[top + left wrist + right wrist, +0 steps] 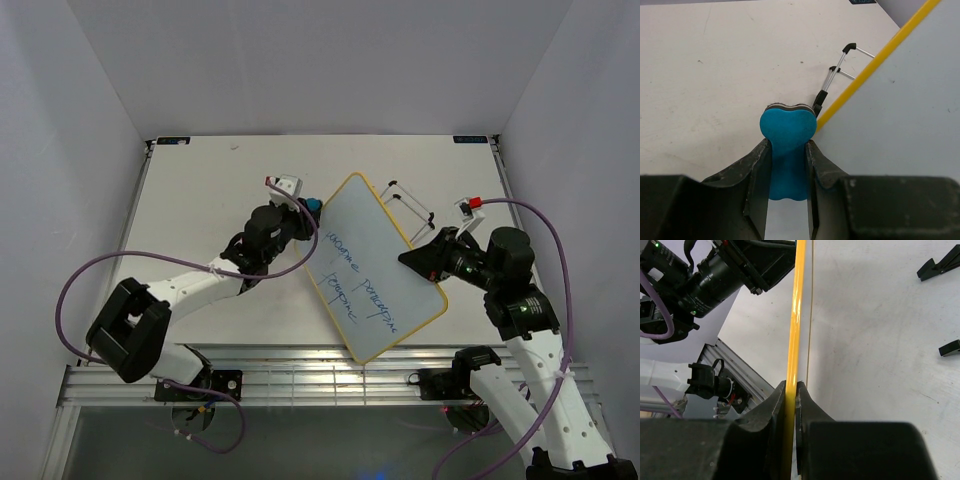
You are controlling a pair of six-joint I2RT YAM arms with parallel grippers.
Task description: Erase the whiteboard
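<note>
The whiteboard point(375, 268), white with a yellow frame and blue handwritten lines, lies tilted across the table's middle. My right gripper point(418, 258) is shut on its right edge; the right wrist view shows the yellow frame point(793, 330) pinched between the jaws. My left gripper point(306, 212) is shut on the blue eraser point(787, 135), held just off the board's upper left corner. In the left wrist view the eraser's front end sits beside the yellow frame point(875, 62), with the white face point(905, 125) to its right.
Black wire feet point(408, 199) stick out behind the board's far edge; they also show in the left wrist view point(836, 75). The two black pieces point(939, 265) to the right in the right wrist view are ends of these feet. A metal rail point(300, 380) runs along the near edge.
</note>
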